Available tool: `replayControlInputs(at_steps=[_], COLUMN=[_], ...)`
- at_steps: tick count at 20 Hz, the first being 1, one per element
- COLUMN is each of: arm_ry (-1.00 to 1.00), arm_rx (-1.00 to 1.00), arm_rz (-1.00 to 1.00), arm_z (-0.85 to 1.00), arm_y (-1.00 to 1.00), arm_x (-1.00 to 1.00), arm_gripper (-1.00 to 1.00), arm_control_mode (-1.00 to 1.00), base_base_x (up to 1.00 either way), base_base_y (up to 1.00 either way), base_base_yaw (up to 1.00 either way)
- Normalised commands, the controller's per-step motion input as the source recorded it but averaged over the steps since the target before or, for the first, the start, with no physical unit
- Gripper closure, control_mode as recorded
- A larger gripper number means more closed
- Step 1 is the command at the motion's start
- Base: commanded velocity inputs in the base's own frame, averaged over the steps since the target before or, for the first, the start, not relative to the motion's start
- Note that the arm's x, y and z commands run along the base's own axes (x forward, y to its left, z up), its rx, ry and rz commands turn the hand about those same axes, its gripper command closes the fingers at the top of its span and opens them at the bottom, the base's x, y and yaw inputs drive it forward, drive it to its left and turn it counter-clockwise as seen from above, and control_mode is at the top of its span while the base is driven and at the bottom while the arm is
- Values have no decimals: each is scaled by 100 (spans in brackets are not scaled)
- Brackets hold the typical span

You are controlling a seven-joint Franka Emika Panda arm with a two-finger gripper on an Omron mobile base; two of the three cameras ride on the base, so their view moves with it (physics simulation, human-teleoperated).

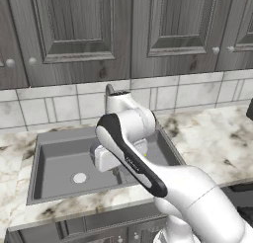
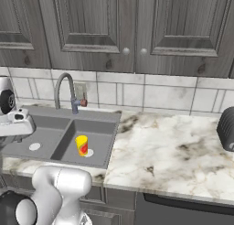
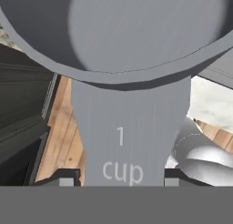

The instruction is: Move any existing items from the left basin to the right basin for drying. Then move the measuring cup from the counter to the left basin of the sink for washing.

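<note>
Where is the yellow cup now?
In the right base view, the yellow cup stands upright in the right basin, beside its drain.

Measuring cup (image 3: 132,59): rim cropped by top edge | right basin (image 1: 165,148): mostly hidden behind arm | dark object (image 2: 227,128): cut by right edge

Left base cam sits behind the arm on its left, looking forward and down; sink (image 1: 74,163) at 7 o'clock, wall cabinets (image 1: 74,29) at 12. Right base cam does the same from the right; sink (image 2: 59,137) at 8 o'clock, counter (image 2: 173,151) at 4. Both share sink, counter, tile backsplash (image 2: 137,93). Hand cam is jammed close against the measuring cup (image 3: 132,82), "1 cup" at 6 o'clock.
</note>
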Motion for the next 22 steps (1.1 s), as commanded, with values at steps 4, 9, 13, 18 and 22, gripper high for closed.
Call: replayControlInputs(at_steps=[4, 9, 13, 18, 22], arm_ry=[1, 1, 0, 0, 0], arm_rx=[0, 0, 0, 0, 0], arm_rz=[0, 0, 0, 0, 0], arm_z=[-7, -11, -18, -22, -24], arm_y=[60, 53, 30, 14, 4], arm_x=[40, 40, 33, 28, 27], arm_gripper=[100, 100, 100, 100, 100], arm_control_mode=[-100, -100, -100, -100, -100], base_base_x=[0, 0, 0, 0, 0], base_base_y=[0, 0, 0, 0, 0], base_base_yaw=[0, 0, 0, 0, 0])
